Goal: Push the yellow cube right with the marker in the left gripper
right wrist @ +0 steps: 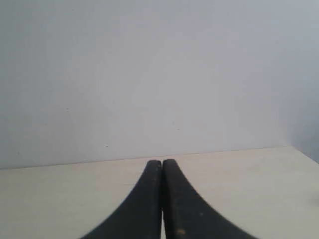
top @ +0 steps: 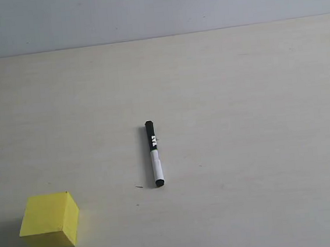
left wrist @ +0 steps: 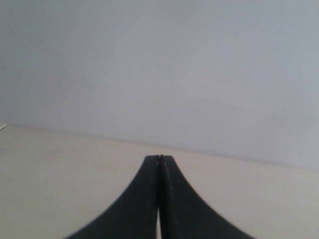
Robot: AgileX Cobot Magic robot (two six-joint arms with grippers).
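We find the slim white-barrelled marker (top: 154,154) with its black cap lying flat on the pale tabletop (top: 238,93), cap toward twelve o'clock. The matte, bright yellow cube (top: 49,221) sits well apart at its eight o'clock. Our black left gripper (left wrist: 159,158) has its jaws pressed together on nothing, as does the right gripper (right wrist: 162,162). We judge the marker light, stiff and apt to roll, best pinched mid-barrel.
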